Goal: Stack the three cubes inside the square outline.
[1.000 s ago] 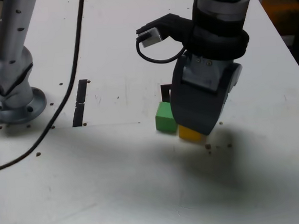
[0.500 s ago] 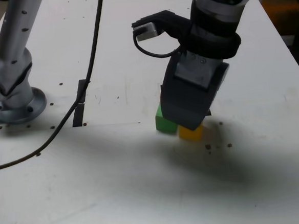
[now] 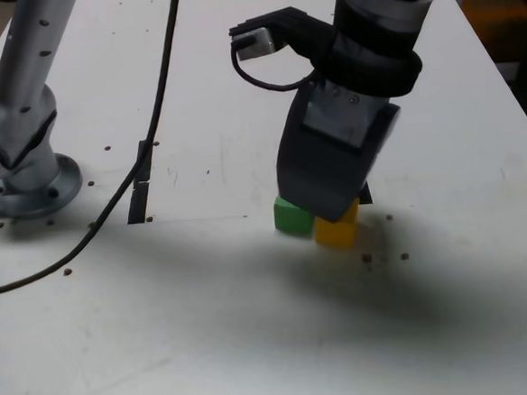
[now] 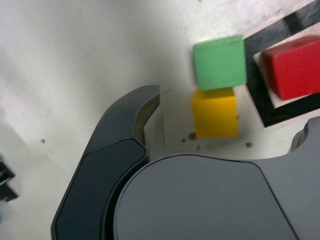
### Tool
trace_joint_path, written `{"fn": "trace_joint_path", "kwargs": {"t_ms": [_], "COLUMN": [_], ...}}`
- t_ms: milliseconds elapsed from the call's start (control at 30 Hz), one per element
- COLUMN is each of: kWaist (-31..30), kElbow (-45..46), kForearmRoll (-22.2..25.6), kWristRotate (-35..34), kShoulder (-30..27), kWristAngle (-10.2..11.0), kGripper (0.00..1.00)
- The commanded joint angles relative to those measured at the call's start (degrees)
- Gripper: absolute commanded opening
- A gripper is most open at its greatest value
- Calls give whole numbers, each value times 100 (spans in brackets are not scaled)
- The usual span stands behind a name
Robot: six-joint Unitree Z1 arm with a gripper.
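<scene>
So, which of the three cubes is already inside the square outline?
The red cube: it sits on the white centre of the square outline. The green cube and yellow cube lie outside, touching each other.

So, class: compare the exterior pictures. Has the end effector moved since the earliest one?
Yes. The end effector has shifted toward the exterior view's left over the fixed green cube, uncovering more of the yellow cube.

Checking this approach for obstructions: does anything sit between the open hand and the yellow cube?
Nothing visible does. In the wrist view the yellow cube lies in the open hand's gap, touching the green cube on its far side.
</scene>
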Motion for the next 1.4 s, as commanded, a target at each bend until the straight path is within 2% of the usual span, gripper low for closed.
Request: {"fn": "trace_joint_path", "kwargs": {"t_ms": [0,133,533,733,1000,1367], "kWaist": [14,15,85,96,151,322], "kElbow": [-67,-195,-117,309,636,853], "kForearmRoll": [-52,-116,-276,-748,-1139,-1247], "kWristRotate": [37,178,453,632,739,844], "kShoulder": [59,158,263,273,241,213], "kWristAngle": [-63,-274,-434,-564,-568,-518], "kGripper": [100,100,100,100,100,99]}}
